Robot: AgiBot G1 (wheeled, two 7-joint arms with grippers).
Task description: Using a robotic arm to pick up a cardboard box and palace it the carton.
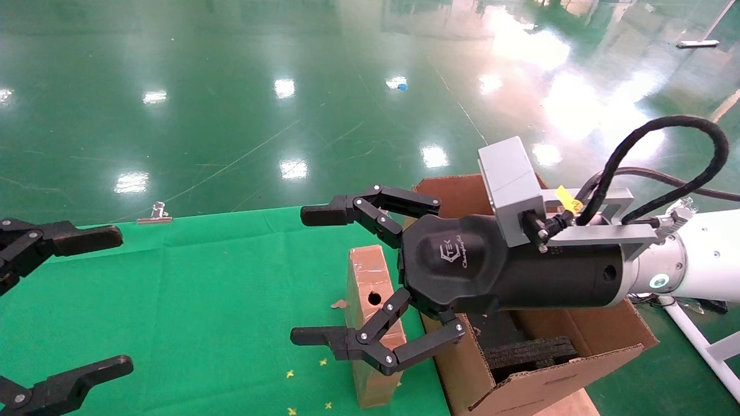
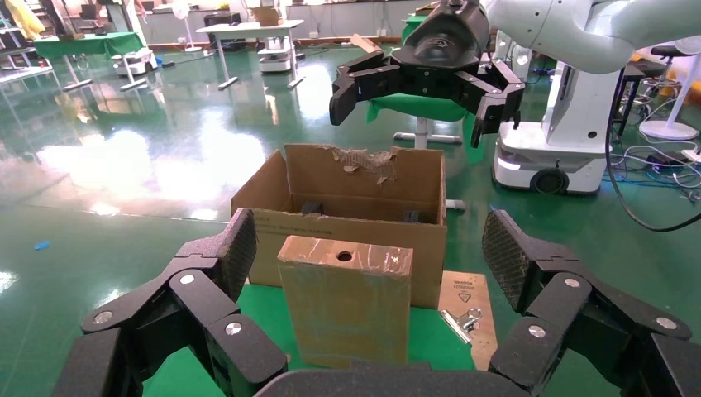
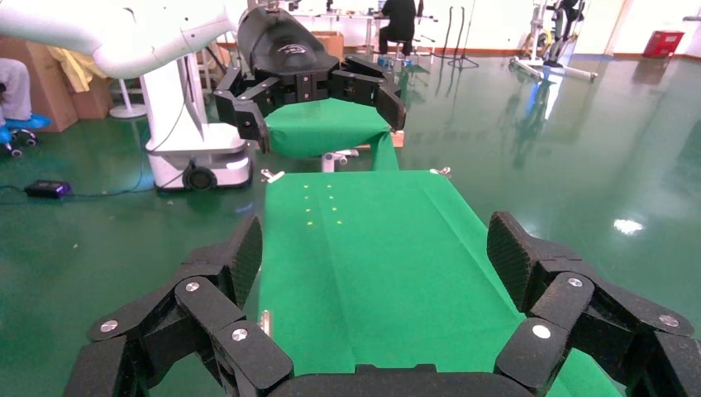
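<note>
Head view first: the robotic arm point(image 1: 682, 260) on the right hangs over the table point(image 1: 173, 300) with its right gripper point(image 1: 312, 274) spread wide and holding nothing. The cardboard box point(image 1: 370, 300) stands on its narrow edge just behind the fingertips, under the open jaws, short of the palm, round hole facing up-ish. The carton point(image 1: 520, 370) sits right beside the box on the wrist side, flaps open, black foam inside. The left gripper point(image 1: 87, 300) waits well off across the table, jaws also wide apart.

Left wrist view: box point(image 2: 345, 298) dead ahead between the 2 spread left jaws but not touched, carton point(image 2: 355, 207) touching or nearly touching behind it, ragged torn flap on the far wall. The right gripper point(image 2: 426, 91) hovers above both.

Right wrist view: only green cloth point(image 3: 372, 265) between the jaws, no box in sight, so I'd say we're at the approach step, nothing picked yet.

Next it needs to pull back toward the carton and drop so the jaws straddle the box's thin sides. Tight on the carton side, loads of open cloth everywhere else
</note>
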